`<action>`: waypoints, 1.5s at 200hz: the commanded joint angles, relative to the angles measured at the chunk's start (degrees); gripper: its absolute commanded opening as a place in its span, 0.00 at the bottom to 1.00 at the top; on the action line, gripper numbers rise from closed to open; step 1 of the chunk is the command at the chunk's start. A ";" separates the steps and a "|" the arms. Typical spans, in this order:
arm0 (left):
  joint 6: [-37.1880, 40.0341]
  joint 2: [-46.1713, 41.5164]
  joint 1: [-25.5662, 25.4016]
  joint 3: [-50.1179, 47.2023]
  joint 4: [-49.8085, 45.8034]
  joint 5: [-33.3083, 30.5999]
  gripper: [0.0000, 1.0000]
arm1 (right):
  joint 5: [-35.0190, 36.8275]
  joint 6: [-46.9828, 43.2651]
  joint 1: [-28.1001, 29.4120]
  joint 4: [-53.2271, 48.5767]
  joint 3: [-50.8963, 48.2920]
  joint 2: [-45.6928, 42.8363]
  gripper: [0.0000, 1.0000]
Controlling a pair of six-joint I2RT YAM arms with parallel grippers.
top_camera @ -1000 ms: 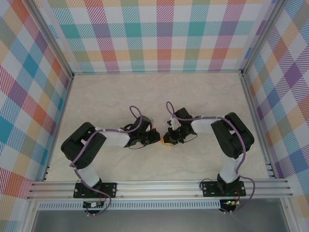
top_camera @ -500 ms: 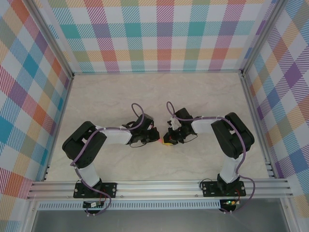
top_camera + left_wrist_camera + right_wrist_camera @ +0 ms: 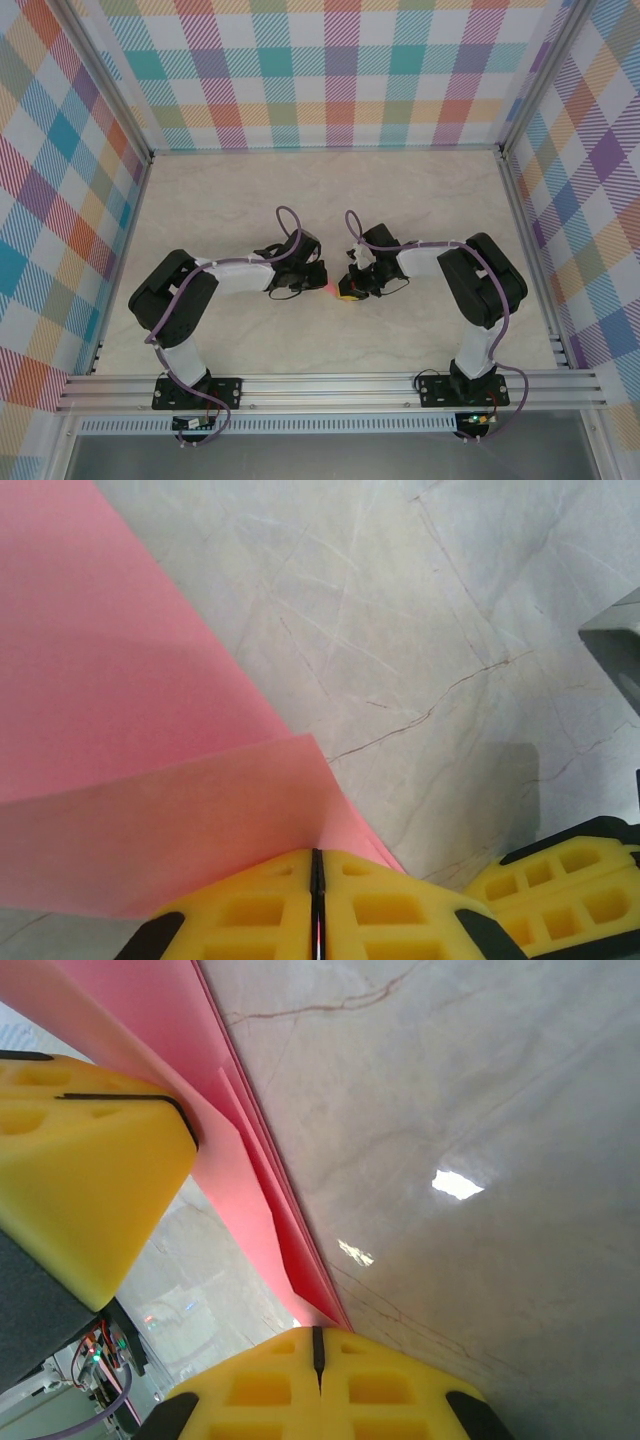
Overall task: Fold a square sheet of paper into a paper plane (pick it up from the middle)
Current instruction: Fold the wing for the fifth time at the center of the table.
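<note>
Top external view, starting at the left: reaching in from the left arm [image 3: 240,282] toward the middle of the counter [image 3: 240,190], left end effector [image 3: 316,284] closed and almost nose to nose with its partner. From the left wrist, pinched tight on a corner of the sheet of paper [image 3: 120,730], pads pressed flat together with the pink edge running straight into the seam between them. Fanning up and to the left from that pinch, with a lighter flap lying over a darker one, so already folded over at least once rather than a flat square. Between the two end effectors from above, no more than a small pink sliver, either raised just off the counter or skimming it; hard to say which. Further right, right end effector [image 3: 350,288] likewise closed, and from the right wrist clamped on a thin stack of pink layers, edges lying close together and running away over the marble. Just beside that stack, a yellow finger [image 3: 90,1160] of the left end effector against the same paper. Judging by the layers: picked up, early folds made, now gripped at two points close together, probably partway through a crease. Left to do, by the look of it: the later folds, with nothing yet resembling a slim pointed dart; number of folds so far not readable.
</note>
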 commanded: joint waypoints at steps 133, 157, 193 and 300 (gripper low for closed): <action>4.09 -1.18 5.59 -0.44 -1.82 -1.60 0.10 | 7.62 -1.08 -0.22 -7.42 -3.13 3.64 0.01; 4.23 -0.30 6.22 -0.55 -1.51 -1.50 0.10 | 7.62 -1.09 -0.17 -7.43 -3.26 3.71 0.01; 4.16 0.60 7.02 -0.66 -1.20 -1.72 0.10 | 7.62 -1.21 -0.22 -7.47 -3.23 3.80 0.01; 4.68 2.12 10.39 -1.53 -1.24 -2.10 0.10 | 8.05 -1.26 -0.22 -7.77 -3.34 3.71 0.01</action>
